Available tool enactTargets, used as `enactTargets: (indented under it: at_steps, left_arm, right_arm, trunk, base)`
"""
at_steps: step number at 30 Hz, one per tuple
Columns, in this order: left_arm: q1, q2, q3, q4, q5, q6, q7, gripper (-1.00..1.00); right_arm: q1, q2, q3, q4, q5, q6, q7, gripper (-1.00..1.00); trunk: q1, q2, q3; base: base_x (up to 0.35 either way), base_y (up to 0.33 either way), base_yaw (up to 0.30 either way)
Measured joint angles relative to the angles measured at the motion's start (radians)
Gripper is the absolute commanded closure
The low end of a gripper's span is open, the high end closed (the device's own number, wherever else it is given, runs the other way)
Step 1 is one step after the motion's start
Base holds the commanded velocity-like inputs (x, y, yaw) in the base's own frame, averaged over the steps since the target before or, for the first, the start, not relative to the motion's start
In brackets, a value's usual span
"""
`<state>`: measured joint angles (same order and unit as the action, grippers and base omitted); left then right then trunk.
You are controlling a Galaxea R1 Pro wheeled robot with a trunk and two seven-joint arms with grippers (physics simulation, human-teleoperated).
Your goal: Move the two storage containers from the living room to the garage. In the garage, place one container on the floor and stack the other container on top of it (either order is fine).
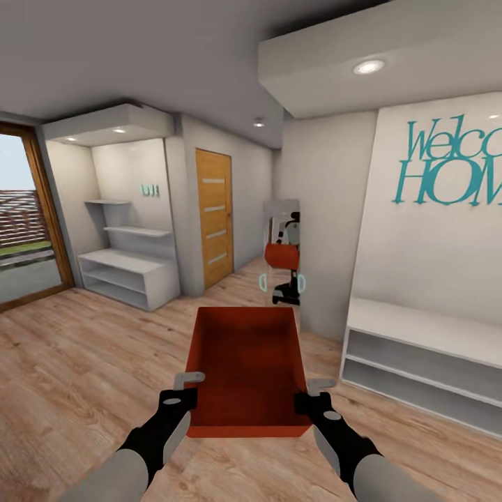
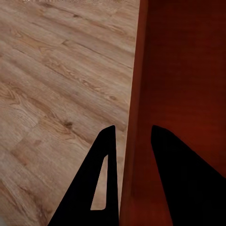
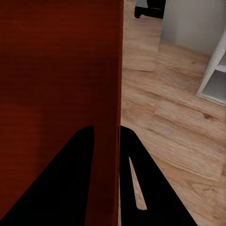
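Left gripper point(image 1: 189, 390): clamped on the left side wall of the storage container point(image 1: 247, 369), one finger inside the wall and one outside, as the left wrist view shows with the thin red wall between the two dark fingers point(image 2: 106, 169).
Right gripper point(image 1: 312, 394): clenched the same way on the opposite wall; in the right wrist view the wall edge runs straight down between its fingers point(image 3: 136, 179).
Why two grips: the walls are thin and the bin is wide, so a pinch on each side near the robot's end probably keeps it level and stops it twisting while the base drives.
Container position: held out ahead of both grippers, open top up, clear above the wood floor point(image 1: 84, 362), its far end pointing down the hallway.
Second container: I cannot place it from these views.
Ahead of the grippers: a mirror point(image 1: 282, 254) on the wall corner reflects the robot with the red bin; beyond and to the left stands a wooden door point(image 1: 214, 216).
To the right of the right gripper: a white bench shelf point(image 1: 418, 362) under the teal wall lettering point(image 1: 453, 164).
To the left of the left gripper: a low white shelf unit point(image 1: 125, 268), then a glass door point(image 1: 28, 216), well apart.
Stage: transport looks under way, still on wood planks, so the garage is not yet reached.
Risk: the shelf corner on the right lies close to the path.
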<state>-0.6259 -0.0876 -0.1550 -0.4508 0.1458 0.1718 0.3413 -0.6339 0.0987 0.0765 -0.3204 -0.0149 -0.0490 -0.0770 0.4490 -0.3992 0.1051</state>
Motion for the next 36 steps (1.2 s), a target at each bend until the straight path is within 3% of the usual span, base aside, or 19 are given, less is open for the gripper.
enactTargets:
  at_steps: [9, 22, 36]
  left_arm:
    - [0.0, 0.0, 0.0, 0.0, 0.0, 0.001, 0.0, 1.0]
    - [0.0, 0.0, 0.0, 0.0, 0.0, 0.0, 0.0, 1.0]
    - [0.0, 0.0, 0.0, 0.0, 0.0, 0.0, 0.0, 1.0]
  right_arm:
    - [0.0, -0.002, 0.009, 0.0, -0.01, 0.001, 0.0, 1.0]
    - [0.0, 0.0, -0.001, 0.0, 0.001, 0.0, 0.0, 1.0]
    - [0.0, 0.0, 0.0, -0.001, 0.0, 0.001, 0.0, 1.0]
  trunk:
    - [0.0, 0.0, 0.0]
    - [0.0, 0.0, 0.0]
    - [0.0, 0.0, 0.0]
  base:
    - [0.332, 0.0, 0.023]
    - [0.332, 0.0, 0.239]
    - [0.332, 0.0, 0.01]
